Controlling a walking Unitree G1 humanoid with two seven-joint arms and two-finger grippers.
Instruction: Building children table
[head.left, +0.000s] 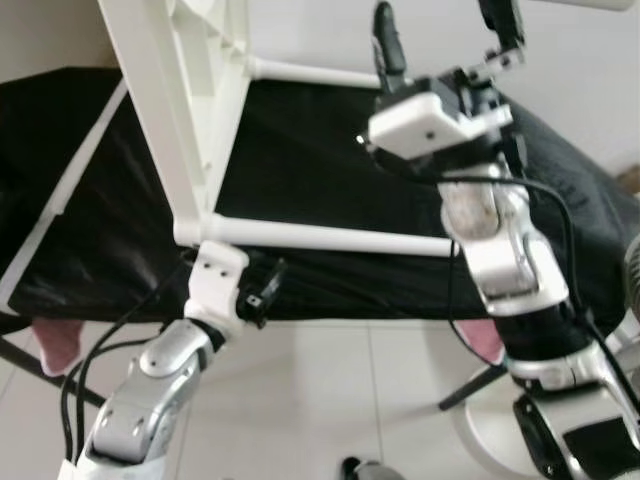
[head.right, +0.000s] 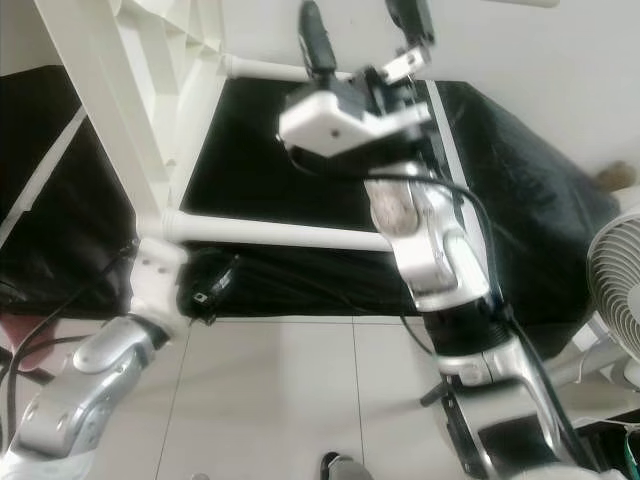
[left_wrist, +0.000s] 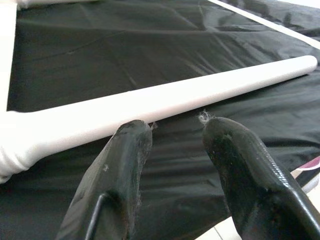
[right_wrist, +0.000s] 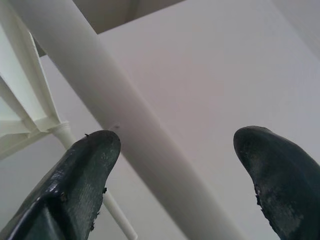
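The white plastic children's table top (head.left: 180, 90), ribbed on its underside, stands on edge on the black sheet-covered surface (head.left: 330, 190), prob. tipped that way so the leg sockets face the robot and the legs can go in sideways. At least three round white plastic legs stick out of it toward the robot's right: a lower leg (head.left: 330, 237) from the near bottom corner and an upper leg (head.left: 310, 71) further back, plus a third that shows only in part; whether there's a fourth can't be made out. The left gripper (left_wrist: 172, 137) sits just under the near corner where the lower leg joins the top, fingers spread w/ nothing between them, tips just short of the leg in the left wrist view, so it looks placed to brace or guide that joint rather than grip it. The right gripper (head.left: 450, 35) is raised past the free end of the upper leg, its two black fingers wide apart and empty; in the right wrist view a white tube crosses beside one finger w/o being pinched, which suggests it's lining up to take hold or push the leg home. Also around: a white fan (head.right: 620, 290) at the robot's right, pale tiled floor (head.left: 330, 400) below. Count: 1 top, at least 3 legs, 2 grippers, 1 fan.
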